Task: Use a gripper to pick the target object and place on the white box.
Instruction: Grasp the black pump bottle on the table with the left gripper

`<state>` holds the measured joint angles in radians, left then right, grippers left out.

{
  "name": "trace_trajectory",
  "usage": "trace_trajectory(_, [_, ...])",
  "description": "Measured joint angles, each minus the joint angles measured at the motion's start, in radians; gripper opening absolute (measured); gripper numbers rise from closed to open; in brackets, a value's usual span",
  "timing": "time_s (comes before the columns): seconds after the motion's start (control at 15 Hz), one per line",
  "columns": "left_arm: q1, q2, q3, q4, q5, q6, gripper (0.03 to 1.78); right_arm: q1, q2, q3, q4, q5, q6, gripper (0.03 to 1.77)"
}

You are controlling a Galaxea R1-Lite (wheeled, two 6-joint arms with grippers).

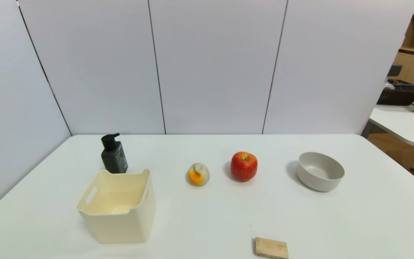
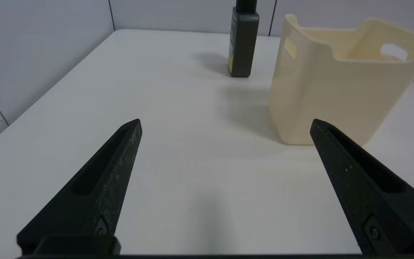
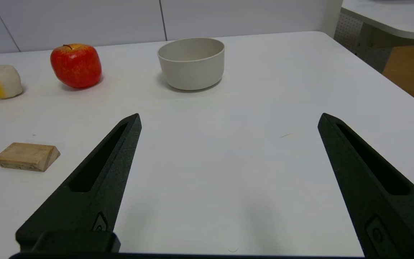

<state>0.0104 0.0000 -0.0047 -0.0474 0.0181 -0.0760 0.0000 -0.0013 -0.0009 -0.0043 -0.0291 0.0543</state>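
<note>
Beyond the white box (image 1: 117, 225), over on the robot's left side of the tabletop (image 1: 207, 223), stands the dark pump bottle (image 1: 114, 157); it is upright, long axis vertical, pump head on top, its foot partly masked by the box from the head camera. The left tool (image 2: 226, 124) waits on the near side, above the tabletop, spread wide with nothing between its fingers; from there the bottle lies ahead and a little to the robot's right, well apart, with the box close on the bottle's right and nearer the robot. That makes the left arm the nearer one, I'd judge; it would have to reach forward past the box's left wall without nudging it. The right tool (image 3: 230, 118) is parked over the right side, also wide and empty.
</note>
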Motion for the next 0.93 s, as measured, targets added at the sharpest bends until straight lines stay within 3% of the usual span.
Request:
trace_trajectory(0.13, [0.0, 0.004, -0.054, -0.07, 0.039, -0.06, 1.69, 0.0, 0.0, 0.0, 0.0, -0.001, 0.0, 1.7])
trace_trajectory(0.33, [-0.001, 0.073, -0.201, -0.078, 0.112, -0.075, 1.69, 0.0, 0.0, 0.0, 0.0, 0.0, 0.0, 1.7])
trace_trajectory(0.93, [-0.037, 0.708, -0.89, -0.079, 0.114, -0.026, 1.69, 0.0, 0.0, 0.0, 0.0, 0.0, 0.0, 1.7])
